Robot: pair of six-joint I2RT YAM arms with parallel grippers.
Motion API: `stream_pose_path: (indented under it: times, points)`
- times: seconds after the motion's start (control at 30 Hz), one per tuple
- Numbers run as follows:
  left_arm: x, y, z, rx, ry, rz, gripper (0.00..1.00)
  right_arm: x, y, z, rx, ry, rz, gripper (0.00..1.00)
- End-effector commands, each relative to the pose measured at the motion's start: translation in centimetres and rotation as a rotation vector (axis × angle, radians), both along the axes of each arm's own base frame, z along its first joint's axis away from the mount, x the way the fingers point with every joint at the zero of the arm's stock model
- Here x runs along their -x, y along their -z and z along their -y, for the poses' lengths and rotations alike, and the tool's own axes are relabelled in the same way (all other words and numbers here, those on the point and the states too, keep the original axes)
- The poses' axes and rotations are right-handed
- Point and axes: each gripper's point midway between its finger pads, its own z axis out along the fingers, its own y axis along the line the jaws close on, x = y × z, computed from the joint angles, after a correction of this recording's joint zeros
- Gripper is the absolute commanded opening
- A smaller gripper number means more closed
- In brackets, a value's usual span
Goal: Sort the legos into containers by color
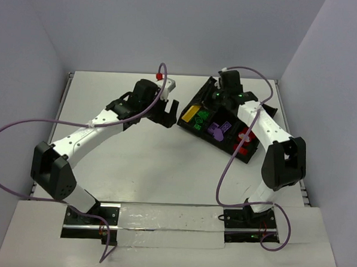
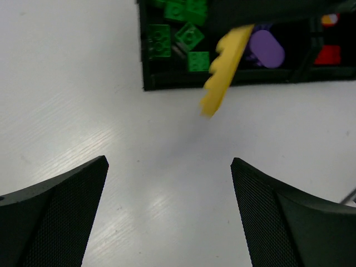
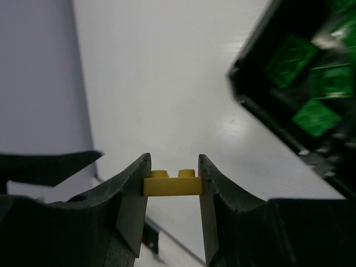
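Observation:
The containers are the bins of a black tray (image 1: 209, 142) at the right of the table. Its bins hold green legos (image 1: 202, 120), purple legos (image 1: 217, 130) and red legos (image 1: 243, 141). My right gripper (image 1: 199, 106) reaches over the tray's left corner, shut on one end of a yellow lego plate (image 1: 190, 114). In the right wrist view that yellow plate (image 3: 172, 185) is pinched between the fingers of the right gripper (image 3: 172, 167). My left gripper (image 1: 167, 116) stands open just left of the tray. In the left wrist view the left gripper (image 2: 169, 162) holds nothing, with the yellow plate (image 2: 225, 67) hanging ahead.
The tray's near wall (image 2: 183, 86) lies just ahead of the left fingers, with green bricks (image 2: 189, 39), a purple piece (image 2: 266, 49) and a red brick (image 2: 328, 54) behind it. In the right wrist view the tray's corner (image 3: 267, 117) is at the right. Grey walls enclose the table.

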Motion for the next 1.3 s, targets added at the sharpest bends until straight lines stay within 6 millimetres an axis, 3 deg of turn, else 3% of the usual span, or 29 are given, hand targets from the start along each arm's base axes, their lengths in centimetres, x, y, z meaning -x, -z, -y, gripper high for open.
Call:
stream_pose_path:
  times: [0.0,0.07,0.2,0.5,0.87,1.27]
  points:
    - [-2.6,-5.2,-3.0,0.083,-0.267,0.164,0.99,-2.2,-4.9,6.7,0.175,0.22,0.161,0.0]
    - [-3.3,-4.9,-4.8,0.064,-0.377,0.144,0.99,-2.7,-5.5,9.8,0.261,0.317,0.182,0.0]
    - [-4.2,-4.7,-6.2,0.052,-0.485,0.095,0.99,-3.2,-6.3,13.6,0.354,0.429,0.203,0.0]
    - [-6.0,-4.1,-9.2,0.049,-0.6,-0.013,0.99,-3.4,-8.5,20.6,0.556,0.637,0.204,0.0]
    - [-7.3,-3.2,-11.7,0.083,-0.679,-0.072,0.99,-2.2,-9.6,27.0,0.608,0.83,0.168,0.0]
    - [-8.3,-2.7,-13.5,0.055,-0.724,-0.088,0.99,1.0,-8.4,33.3,0.733,1.002,0.083,0.0]
